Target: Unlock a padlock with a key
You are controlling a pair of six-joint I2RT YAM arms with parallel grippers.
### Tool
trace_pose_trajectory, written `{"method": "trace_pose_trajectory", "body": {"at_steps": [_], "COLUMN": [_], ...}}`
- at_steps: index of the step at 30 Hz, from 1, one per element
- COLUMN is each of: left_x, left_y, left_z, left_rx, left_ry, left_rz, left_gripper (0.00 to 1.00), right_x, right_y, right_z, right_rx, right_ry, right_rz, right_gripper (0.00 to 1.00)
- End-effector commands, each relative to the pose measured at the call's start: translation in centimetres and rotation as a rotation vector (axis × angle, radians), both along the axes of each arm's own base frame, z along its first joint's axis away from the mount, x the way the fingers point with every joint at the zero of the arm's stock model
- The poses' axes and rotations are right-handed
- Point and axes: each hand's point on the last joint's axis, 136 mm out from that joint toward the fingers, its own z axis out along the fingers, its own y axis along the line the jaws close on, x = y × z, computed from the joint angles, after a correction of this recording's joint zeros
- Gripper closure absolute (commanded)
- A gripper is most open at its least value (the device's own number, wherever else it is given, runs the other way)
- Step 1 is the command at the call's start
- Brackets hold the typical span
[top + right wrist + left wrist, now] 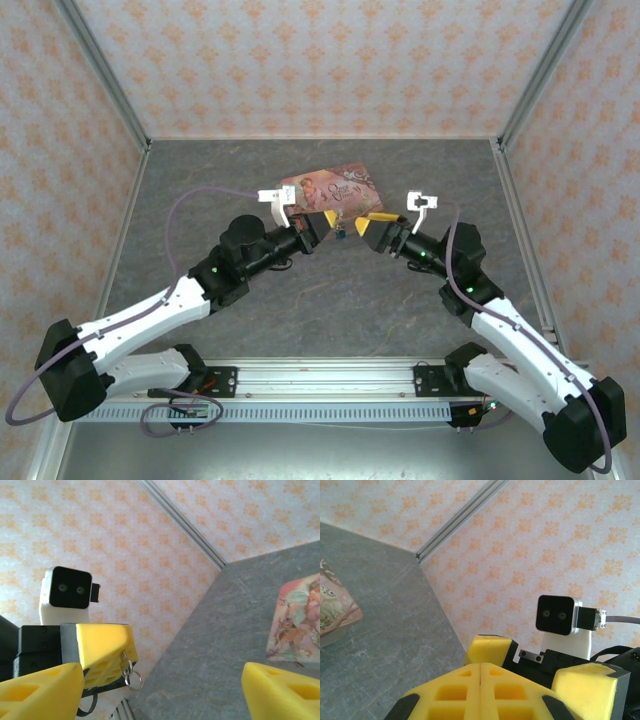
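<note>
Right gripper (162, 690) is spread wide and empty; the unlocking is judged not finished.
Left gripper (328, 220) is pressed shut, with key rings (131, 676) hanging from it. The padlock (341, 232) is seen between both grippers, just near of the pink tin (335, 185). Its long axis seems vertical, pointing down; whether the shackle is open cannot be told.

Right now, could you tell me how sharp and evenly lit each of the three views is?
Top external: even, soft light, faint shadows on the table; the padlock is too small to resolve. Left wrist: the left gripper, up close, looks slightly soft, the wallpaper crisp. Right wrist: the metal rings are sharp, no glare.
</note>
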Motion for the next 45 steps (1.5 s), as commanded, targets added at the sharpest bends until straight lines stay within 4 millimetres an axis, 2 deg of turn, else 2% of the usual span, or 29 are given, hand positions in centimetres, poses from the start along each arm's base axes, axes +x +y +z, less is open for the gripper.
{"method": "trace_pose_trajectory", "body": {"at_steps": [1,6,12,27,33,45], "left_x": [-0.2,-0.4,-0.4,-0.2,-0.2,-0.1], "left_y": [0.5,0.2,0.2,-0.1,-0.2,-0.3], "left_z": [0.3,1.0,1.0,0.7,0.5,0.5], "left_rx": [0.0,-0.043,-0.055,-0.051,-0.045,-0.045], "left_ry": [-0.015,-0.016,-0.012,-0.003,0.001,0.003], "left_rz": [0.013,-0.007,-0.011,-0.012,-0.014,-0.015], "left_gripper": [1.0,1.0,1.0,1.0,1.0,1.0], "right_x": [-1.5,-1.8,-1.9,-1.4,-1.5,-1.4], "right_y": [0.8,1.8,3.3,4.4,4.5,4.8], "right_z": [2.0,1.9,1.4,1.6,1.8,1.8], "right_rx": [0.078,0.097,0.088,0.094,0.101,0.108], "right_ry": [-0.045,-0.031,-0.011,0.002,0.001,0.012], "right_rz": [0.105,0.154,0.194,0.221,0.232,0.246], "right_gripper": [0.17,0.23,0.34,0.55,0.59,0.61]}}
